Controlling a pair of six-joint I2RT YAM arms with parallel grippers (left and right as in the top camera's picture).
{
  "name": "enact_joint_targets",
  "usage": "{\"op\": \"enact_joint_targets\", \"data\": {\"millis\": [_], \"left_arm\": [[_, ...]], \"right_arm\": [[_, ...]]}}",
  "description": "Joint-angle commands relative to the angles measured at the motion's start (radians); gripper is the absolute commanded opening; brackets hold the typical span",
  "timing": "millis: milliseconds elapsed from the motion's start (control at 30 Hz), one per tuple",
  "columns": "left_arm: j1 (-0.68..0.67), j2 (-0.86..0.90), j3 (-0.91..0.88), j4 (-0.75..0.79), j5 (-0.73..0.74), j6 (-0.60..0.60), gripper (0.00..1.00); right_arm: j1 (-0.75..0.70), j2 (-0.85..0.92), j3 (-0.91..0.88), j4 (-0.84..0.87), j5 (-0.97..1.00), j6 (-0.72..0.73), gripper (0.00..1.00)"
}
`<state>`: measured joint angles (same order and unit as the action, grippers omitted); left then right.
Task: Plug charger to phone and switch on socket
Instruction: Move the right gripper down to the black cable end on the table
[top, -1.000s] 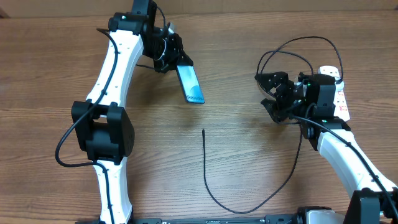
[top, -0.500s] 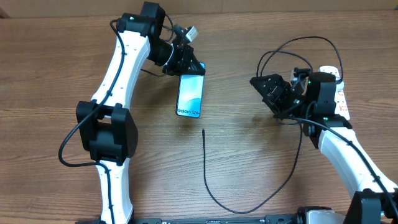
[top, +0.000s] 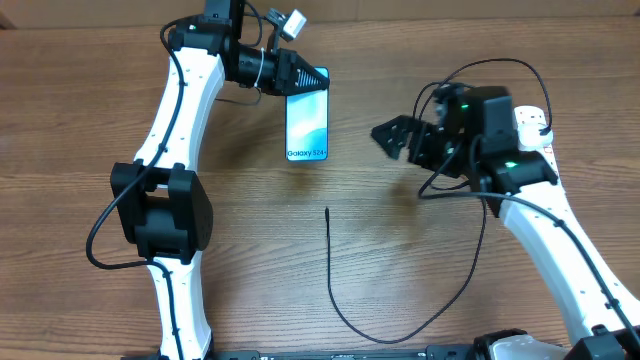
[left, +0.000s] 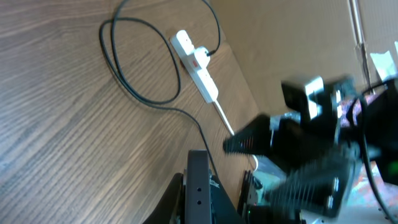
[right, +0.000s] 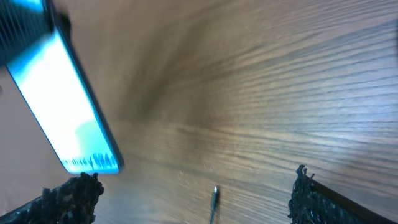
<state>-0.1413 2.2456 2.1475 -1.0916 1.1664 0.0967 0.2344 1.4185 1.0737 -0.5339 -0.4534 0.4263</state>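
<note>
My left gripper (top: 305, 80) is shut on the far end of the phone (top: 307, 125), whose cyan screen faces up with the "Galaxy" text at its near end. In the left wrist view the phone's dark edge (left: 200, 186) sits between the fingers. The phone also shows in the right wrist view (right: 59, 106). The charger's connector tip (top: 327, 211) lies on the table below the phone. Its black cable (top: 395, 338) loops right and up to the white socket strip (top: 548, 150). My right gripper (top: 395, 140) is open and empty, and the tip (right: 214, 195) lies between its fingers' view.
The wooden table (top: 90, 150) carries the cable loop (top: 490, 65) behind the right arm. The left wrist view shows the strip (left: 198, 65) with the cable loop (left: 140, 93) beside it, and the blurred right arm (left: 311, 143).
My left gripper turned the phone from aslant to squarely screen-up and shifted it slightly right. My right gripper moved left, away from the strip and toward the table's middle.
</note>
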Motion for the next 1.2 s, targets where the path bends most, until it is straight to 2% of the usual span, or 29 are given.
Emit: {"op": "enact_joint_targets", "data": {"millis": [0,167,433,667,900,1167], "left_arm": [[0.015,0.001,0.021,0.02,0.059,-0.052,0.04],[0.018,0.001,0.021,0.043,0.06,-0.052,0.04],[0.018,0.001,0.021,0.079,0.066,-0.052,0.04],[0.017,0.001,0.021,0.079,0.065,-0.051,0.05],[0.018,0.001,0.021,0.089,0.065,-0.051,0.04],[0.018,0.001,0.021,0.132,0.065,-0.061,0.04]], "right_arm": [[0.107,-0.002,0.021,-0.04,0.105,-0.114,1.0],[0.257,0.025,0.019,-0.108,0.238,-0.121,1.0],[0.445,0.161,0.019,-0.103,0.364,-0.108,0.98],[0.478,0.272,0.02,-0.104,0.363,-0.06,0.92],[0.478,0.279,0.021,-0.11,0.372,-0.059,0.88],[0.48,0.297,0.021,-0.164,0.392,-0.026,0.87]]}}
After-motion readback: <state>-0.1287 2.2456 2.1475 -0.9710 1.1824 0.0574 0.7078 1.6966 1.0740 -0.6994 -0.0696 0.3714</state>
